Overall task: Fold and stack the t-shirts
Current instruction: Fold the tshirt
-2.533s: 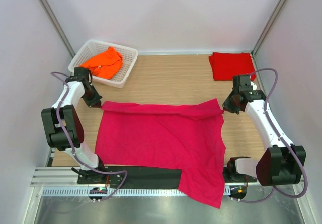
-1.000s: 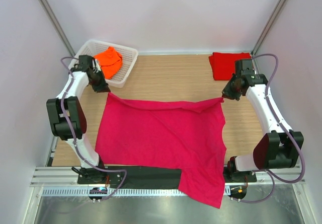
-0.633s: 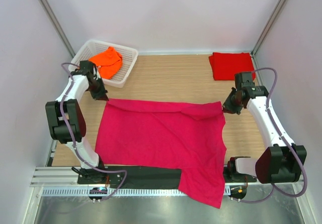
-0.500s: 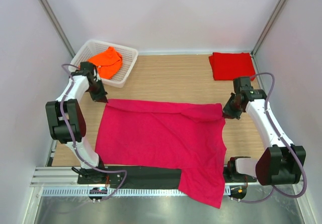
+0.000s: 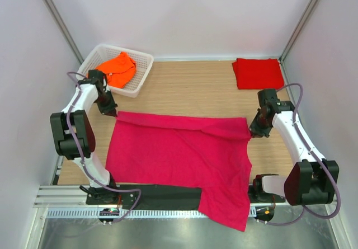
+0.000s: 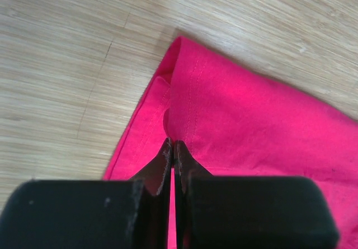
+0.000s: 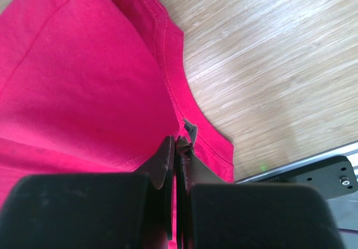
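Note:
The magenta-pink t-shirt (image 5: 179, 154) lies spread on the wooden table, its near right part hanging over the front edge. My left gripper (image 5: 110, 113) is shut on the shirt's far left corner (image 6: 184, 92). My right gripper (image 5: 254, 131) is shut on its far right corner (image 7: 112, 64). Both hold the far edge low over the table, with a fold running along it. The red t-shirt (image 5: 257, 72) lies folded at the far right. The orange t-shirt (image 5: 116, 69) is bunched in the white basket (image 5: 142, 70).
The basket stands at the far left corner, just behind my left arm. White walls close in both sides and the back. A metal rail (image 5: 168, 212) runs along the front edge below the arm bases.
Both grippers have carried the shirt's far edge towards the near side and lowered it. The right gripper came down and nearer most. The shirt's far edge now folds over more.

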